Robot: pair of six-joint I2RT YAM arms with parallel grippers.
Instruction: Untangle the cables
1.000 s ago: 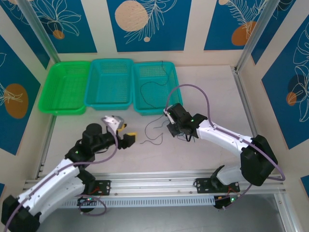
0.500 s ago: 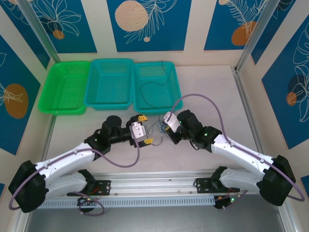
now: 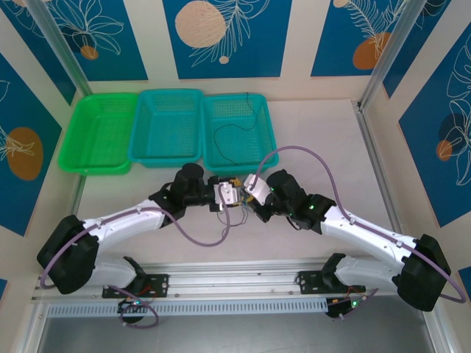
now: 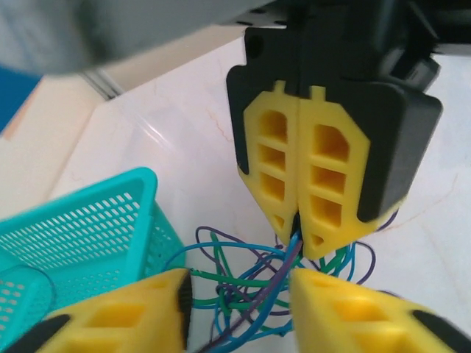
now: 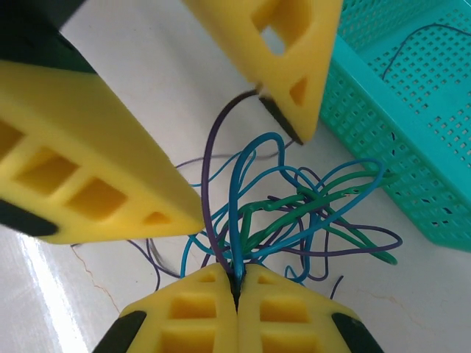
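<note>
Cables (image 5: 294, 202) in right gripper (image 5: 237, 274) tips, wrist close-up

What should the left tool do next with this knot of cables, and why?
Probably close the left tool on one strand, then ease it away from the other arm. Its fingers stand open on either side of the tangled cables, while the right tool is shut on blue and purple strands, so a second grip opposite could start drawing the knot apart.

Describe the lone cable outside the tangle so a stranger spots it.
Start at the rightmost teal plastic mesh basket of three. Inside lies one thin dark wire, loosely looped and alone, unlike the green, blue and purple wires knotted in front.
</note>
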